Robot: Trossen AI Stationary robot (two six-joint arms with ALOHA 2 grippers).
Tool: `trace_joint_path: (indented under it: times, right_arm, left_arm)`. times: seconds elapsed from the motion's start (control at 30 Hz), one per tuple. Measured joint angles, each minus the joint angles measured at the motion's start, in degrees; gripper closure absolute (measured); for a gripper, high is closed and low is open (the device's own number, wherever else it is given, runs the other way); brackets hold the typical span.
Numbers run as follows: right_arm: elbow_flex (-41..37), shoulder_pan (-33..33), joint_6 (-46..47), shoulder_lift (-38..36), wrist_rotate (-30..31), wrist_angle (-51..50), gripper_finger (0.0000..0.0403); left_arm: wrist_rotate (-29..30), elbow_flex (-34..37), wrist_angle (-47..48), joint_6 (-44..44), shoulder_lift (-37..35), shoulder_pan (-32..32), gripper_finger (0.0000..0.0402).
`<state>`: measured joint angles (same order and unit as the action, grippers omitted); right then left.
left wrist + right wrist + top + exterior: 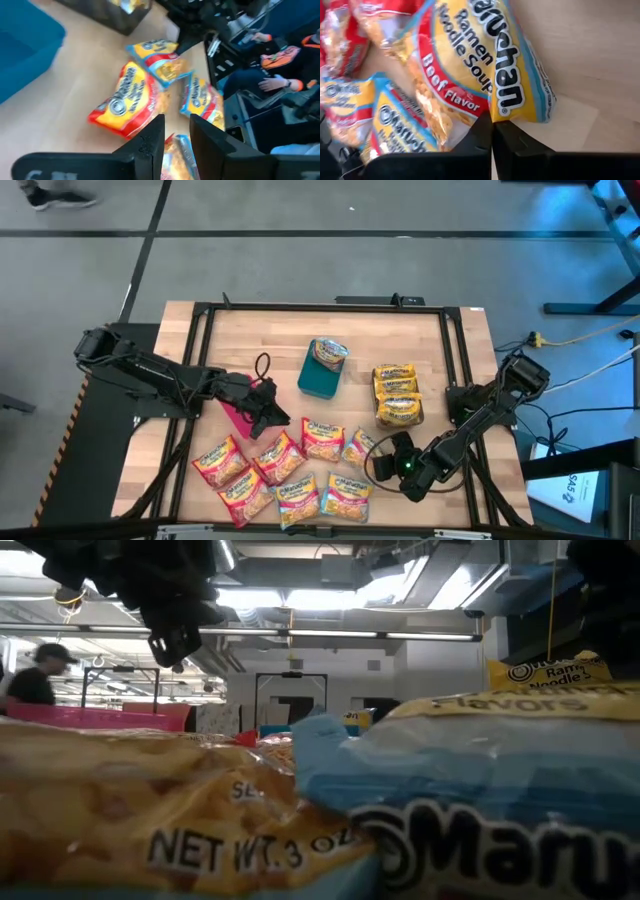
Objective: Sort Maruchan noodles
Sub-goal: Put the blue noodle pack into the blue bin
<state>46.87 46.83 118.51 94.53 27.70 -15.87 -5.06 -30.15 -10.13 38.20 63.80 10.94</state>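
Observation:
Several Maruchan noodle packets (290, 470) in red, yellow and light-blue wrappers lie flat near the table's front edge. One packet (328, 352) lies in the teal bin (318, 380). A few yellow packets (397, 395) lie stacked at the right. My left gripper (272, 418) hangs open and empty (176, 135) by the pink bin (236, 410), above the loose packets. My right gripper (378, 450) is low at the right end of the pile, shut on a beef-flavor packet (470, 65). My right gripper pinches the beef-flavor packet's edge (493, 116) between its two fingers, where the wrapper creases into a ridge. The fingers come low from the table's right side. The rest of the packet hangs from the fingers, off the table.
The wooden table (260, 330) has a black frame around it. A black cable loop (262, 366) sticks up from my left arm above the pink bin. A person sits beyond the table's edge in the left wrist view (280, 75); another stands far off in the low view (40, 675).

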Motion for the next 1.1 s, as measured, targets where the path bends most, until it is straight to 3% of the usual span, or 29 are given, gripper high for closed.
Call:
trace_joint_path:
  times: [0.23,0.57,0.93,1.1]
  right_arm:
    - [2.2,0.0,-5.9,-4.7,2.8,-2.4,0.0402]
    - [11.1,-2.9,-15.7,-10.7,12.1,-17.1,0.0403]
    - [22.6,-19.3,-47.7,-11.2,12.1,-28.6,0.0403]
    - [25.4,-29.1,-64.3,-11.3,5.9,-29.1,0.0403]
  left_arm:
    - [0.1,0.0,9.4,-3.0,-7.0,-2.6,0.0317]
    - [0.1,0.0,19.4,-3.9,-13.6,-4.2,0.0317]
    - [5.6,0.0,26.9,-4.2,-14.4,-4.2,0.0317]
    - [5.7,0.0,28.2,-4.9,-16.9,-4.2,0.0317]
